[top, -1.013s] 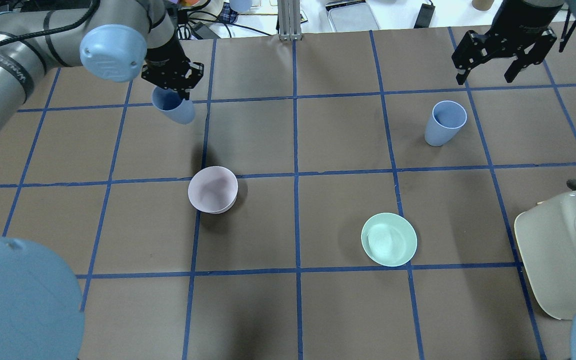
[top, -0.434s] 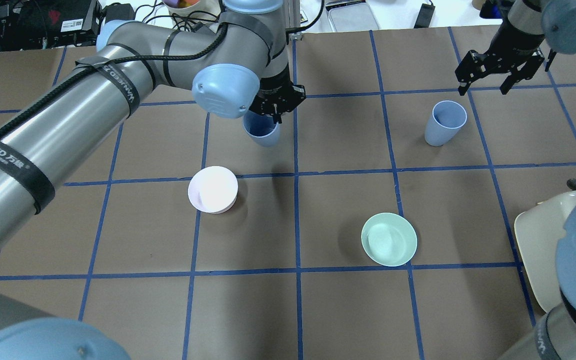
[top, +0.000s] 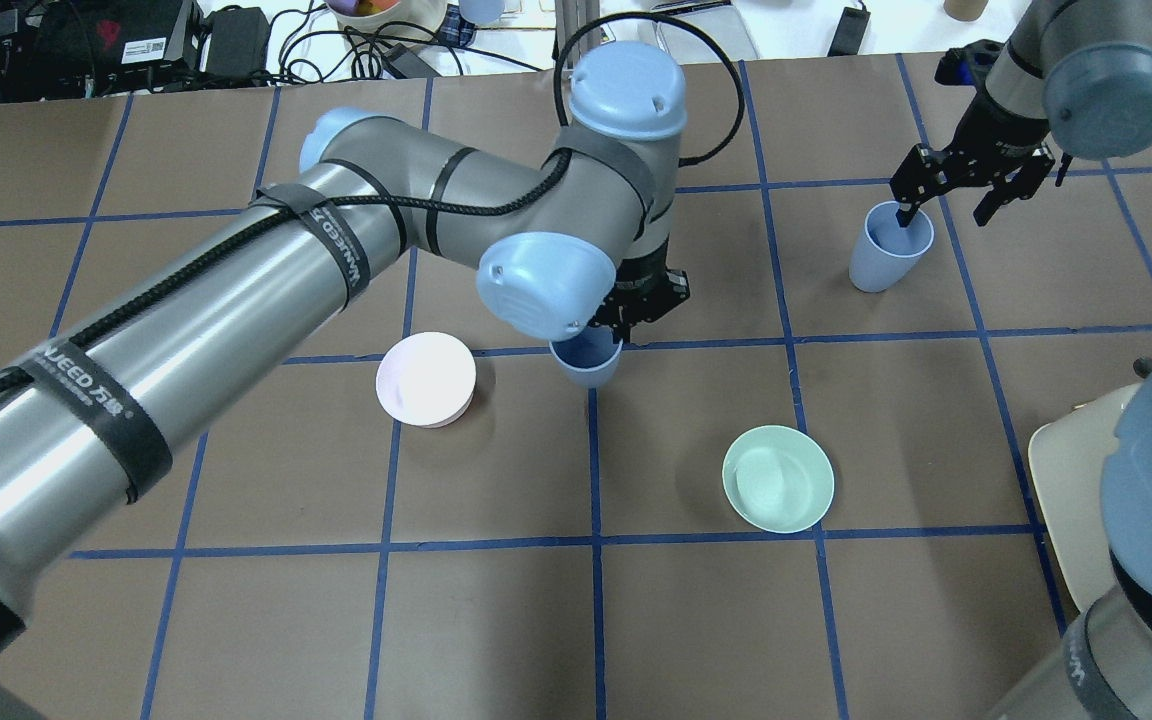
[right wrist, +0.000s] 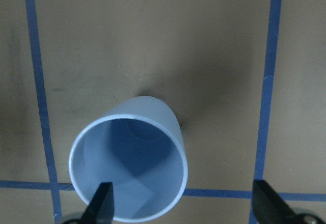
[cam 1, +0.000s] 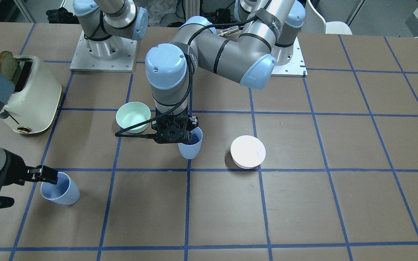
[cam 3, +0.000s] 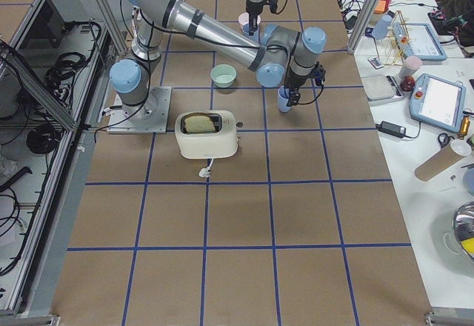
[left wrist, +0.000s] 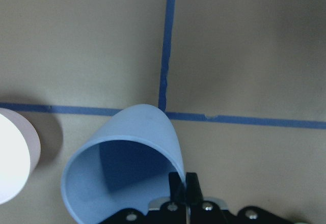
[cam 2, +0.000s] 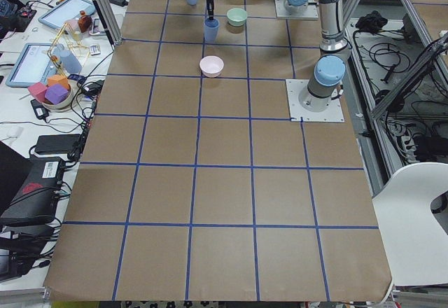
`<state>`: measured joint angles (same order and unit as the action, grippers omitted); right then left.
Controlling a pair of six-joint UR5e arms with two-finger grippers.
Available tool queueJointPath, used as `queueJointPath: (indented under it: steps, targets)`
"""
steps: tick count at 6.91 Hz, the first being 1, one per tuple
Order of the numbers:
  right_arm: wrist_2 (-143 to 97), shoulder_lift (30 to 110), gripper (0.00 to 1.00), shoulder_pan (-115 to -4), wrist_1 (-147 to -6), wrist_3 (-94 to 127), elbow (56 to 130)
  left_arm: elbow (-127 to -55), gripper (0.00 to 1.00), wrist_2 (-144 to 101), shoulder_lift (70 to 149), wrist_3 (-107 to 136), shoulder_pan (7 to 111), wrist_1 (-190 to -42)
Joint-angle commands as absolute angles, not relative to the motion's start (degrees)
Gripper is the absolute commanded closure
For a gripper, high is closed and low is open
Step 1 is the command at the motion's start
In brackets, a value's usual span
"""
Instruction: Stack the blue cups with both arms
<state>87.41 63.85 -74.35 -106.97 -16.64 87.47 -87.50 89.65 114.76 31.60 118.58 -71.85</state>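
Observation:
My left gripper (top: 638, 308) is shut on the rim of one blue cup (top: 586, 360), held upright at the table's middle; the left wrist view shows the fingers (left wrist: 186, 183) pinching its wall (left wrist: 122, 158). Its base is clear of the table. It also shows in the front view (cam 1: 191, 145). The second blue cup (top: 886, 250) stands upright at the far right. My right gripper (top: 946, 205) is open, with one finger inside the rim and the other outside. The right wrist view shows this cup (right wrist: 127, 168) by the left finger (right wrist: 102, 206).
A pale pink bowl (top: 426, 378) sits just left of the held cup. A mint green bowl (top: 778, 478) sits nearer the robot, right of centre. A cream toaster (cam 1: 27, 94) with bread stands at the robot's right edge of the table.
My left arm has carried its cup from the far left to the table's middle. My right gripper has come down to the second cup, one finger now inside its rim.

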Motion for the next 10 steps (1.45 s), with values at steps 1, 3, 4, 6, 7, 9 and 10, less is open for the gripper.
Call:
queueJointPath:
  steps: [1,3,4,6,7,9,10]
  targets:
    - [87.19,63.37,0.27,-74.36,-107.92,-16.7,89.82,-89.91,1.0,87.38,113.82,32.08,119.97,-72.24]
    - [87.01,63.02,0.83,-74.36,-109.34,-16.35,90.0,-90.18,0.73,88.07,114.08,31.47,119.71,-72.68]
    - [86.49,63.19,1.0,-74.36,-109.34,-16.26,89.91,-91.13,0.61,88.07,114.08,30.94,119.71,-72.77]
    - [84.99,64.41,1.0,-74.53,-109.16,-15.91,88.43,-92.55,0.0,88.5,113.21,31.02,119.71,-71.46]
    - [85.08,66.86,1.0,-74.88,-108.46,-15.73,87.9,-92.29,0.0,88.33,112.16,31.2,119.27,-71.28]
    - [85.08,69.95,1.0,-76.98,-105.13,-15.03,87.89,-87.48,0.0,86.67,109.52,31.11,115.51,-73.02]
    - [85.08,71.61,1.0,-78.56,-101.98,-12.77,87.98,-84.32,0.0,83.96,107.68,29.55,112.18,-77.74]
